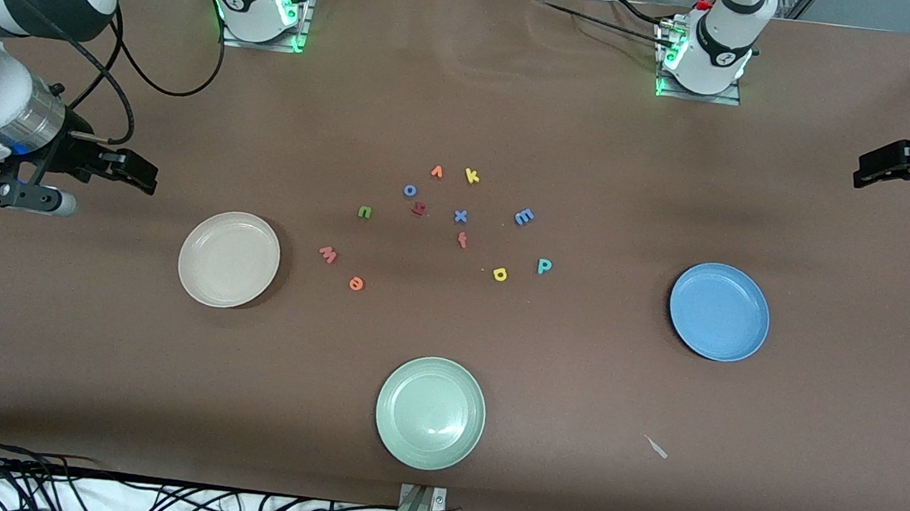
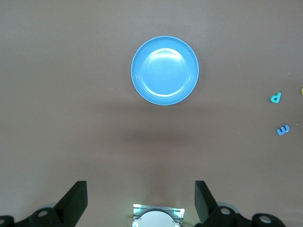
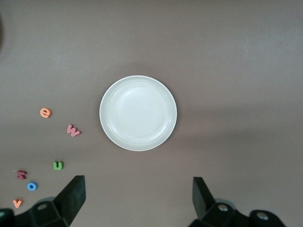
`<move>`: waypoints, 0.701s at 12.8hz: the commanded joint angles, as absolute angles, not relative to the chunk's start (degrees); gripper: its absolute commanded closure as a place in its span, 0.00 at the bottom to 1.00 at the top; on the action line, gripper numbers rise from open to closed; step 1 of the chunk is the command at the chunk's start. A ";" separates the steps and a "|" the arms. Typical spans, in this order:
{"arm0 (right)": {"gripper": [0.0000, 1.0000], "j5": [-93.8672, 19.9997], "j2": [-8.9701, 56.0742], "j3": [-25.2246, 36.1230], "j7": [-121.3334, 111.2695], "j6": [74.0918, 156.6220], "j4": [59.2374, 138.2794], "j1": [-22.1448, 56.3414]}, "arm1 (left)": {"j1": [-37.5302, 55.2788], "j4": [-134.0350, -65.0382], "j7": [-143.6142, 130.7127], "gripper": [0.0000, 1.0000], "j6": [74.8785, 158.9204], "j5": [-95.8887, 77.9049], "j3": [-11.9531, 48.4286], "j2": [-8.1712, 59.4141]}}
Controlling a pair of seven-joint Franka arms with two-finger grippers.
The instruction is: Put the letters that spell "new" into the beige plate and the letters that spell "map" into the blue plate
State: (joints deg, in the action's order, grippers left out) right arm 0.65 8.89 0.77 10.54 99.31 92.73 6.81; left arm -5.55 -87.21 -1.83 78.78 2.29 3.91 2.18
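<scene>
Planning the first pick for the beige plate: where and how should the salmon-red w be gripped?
The salmon-red w lies flat, apart from the orange e. Probably best come straight down with the open right claw, pinching across its outer edges.

Blue plate [image 2: 164,71], beige plate [image 3: 138,113]: glossy plastic. Table [image 1: 675,227]: matt brown covering.

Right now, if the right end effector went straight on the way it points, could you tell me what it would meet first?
Probably bare table. The right end effector, open, points down. Its wrist view shows the beige plate ahead of the fingers rather than between them, so it would likely land just short of the plate; depth is unclear.
</scene>
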 commanded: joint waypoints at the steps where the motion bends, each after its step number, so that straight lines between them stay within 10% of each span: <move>1: 0.00 0.71 9.67 0.53 10.19 97.82 90.18 6.50 | -5.71 -86.75 -2.20 0.00 78.31 1.41 3.87 1.76; 9: 0.00 0.18 9.75 0.44 9.76 92.90 88.59 6.77 | -5.71 -86.92 -2.20 0.00 78.31 1.41 3.87 1.76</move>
State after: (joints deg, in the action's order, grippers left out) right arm 0.59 9.08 0.70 10.52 94.69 89.94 6.91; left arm -5.55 -87.18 -1.83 78.78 2.30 3.91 2.17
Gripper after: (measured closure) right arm 0.000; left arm 0.000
